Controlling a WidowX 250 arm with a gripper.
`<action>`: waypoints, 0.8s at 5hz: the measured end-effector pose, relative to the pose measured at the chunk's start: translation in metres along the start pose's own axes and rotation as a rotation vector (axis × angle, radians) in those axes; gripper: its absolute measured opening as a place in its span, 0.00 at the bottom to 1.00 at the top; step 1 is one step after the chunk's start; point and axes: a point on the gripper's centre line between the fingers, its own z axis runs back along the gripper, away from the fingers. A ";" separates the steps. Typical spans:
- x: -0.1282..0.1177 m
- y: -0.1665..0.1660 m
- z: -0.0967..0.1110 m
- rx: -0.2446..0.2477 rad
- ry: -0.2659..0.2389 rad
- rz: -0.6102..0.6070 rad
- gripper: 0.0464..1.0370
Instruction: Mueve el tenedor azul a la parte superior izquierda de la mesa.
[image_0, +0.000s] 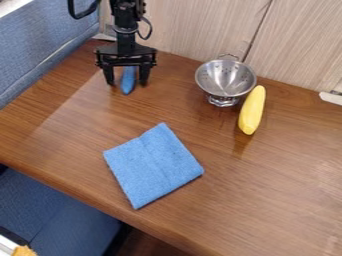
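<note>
Camera view: blue fork (127, 84) at upper left of worktop (267, 175), between the gripper's (127, 83) fingers, which stand apart, released. Step in hand, as judged: placement done, letting go. Next: raise straight up, without nudging the fork.

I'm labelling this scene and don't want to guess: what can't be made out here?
All in the camera view:
- Blue fork: upper end, hidden by the gripper; tines, too small to tell.
- Arm: upper part, cut off by the top edge.
- Orange thing: cut off by the bottom edge.
- Blue cloth: underside, hidden by its top.
</note>
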 end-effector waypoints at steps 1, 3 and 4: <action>0.002 0.001 0.022 -0.020 -0.036 0.010 0.96; -0.016 0.012 0.057 -0.027 -0.078 0.027 0.96; -0.033 0.021 0.067 -0.010 -0.085 -0.008 0.96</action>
